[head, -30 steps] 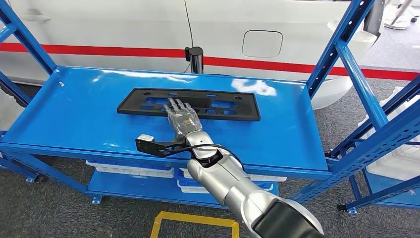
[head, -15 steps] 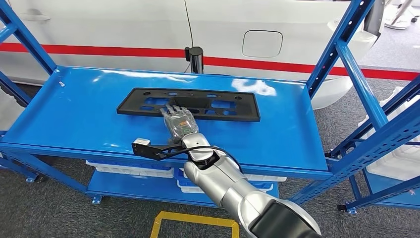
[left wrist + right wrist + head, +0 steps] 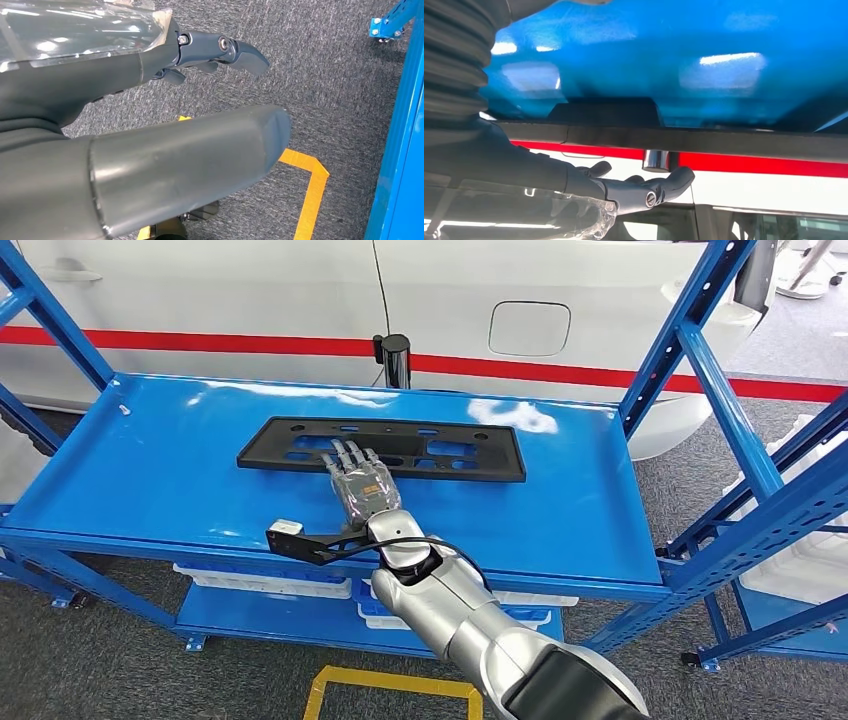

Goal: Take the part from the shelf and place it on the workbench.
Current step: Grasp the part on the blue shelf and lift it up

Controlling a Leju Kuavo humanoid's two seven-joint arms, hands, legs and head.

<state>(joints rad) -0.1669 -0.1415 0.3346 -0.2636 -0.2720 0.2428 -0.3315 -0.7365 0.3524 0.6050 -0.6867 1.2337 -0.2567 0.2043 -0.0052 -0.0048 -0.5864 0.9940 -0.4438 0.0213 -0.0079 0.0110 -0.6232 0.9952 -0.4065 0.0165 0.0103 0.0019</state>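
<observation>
Reaching in from the near edge of the shelf (image 3: 150,470), the right robot hand (image 3: 360,483) lies palm down over the blue top deck, its fingers (image 3: 345,453) spread and stretched toward the far side. The fingertips overlap the near long edge of the part (image 3: 460,453), a flat black rectangular frame with slots and cut-outs, somewhat left of its middle. The fingers are extended rather than curled, and nothing is clasped in them; whether they press on the frame or hover just above it cannot be told. In the right wrist view the same robot hand (image 3: 644,190) shows its fingers apart and straight, with the dark edge of the part (image 3: 704,140) just beside them against the glossy blue surface.

The part lies flat on the shelf deck, long side running left to right, a little toward the far side of the middle. A black bracket (image 3: 310,540) juts to the left from the right wrist. Beyond the shelf stands a white car (image 3: 250,290) behind a red barrier belt, and a short dark post (image 3: 395,358) rises at the far edge.

The left robot hand (image 3: 220,52) hangs over grey carpet (image 3: 325,75) marked with yellow tape (image 3: 312,190), its fingers loosely apart and holding nothing.
</observation>
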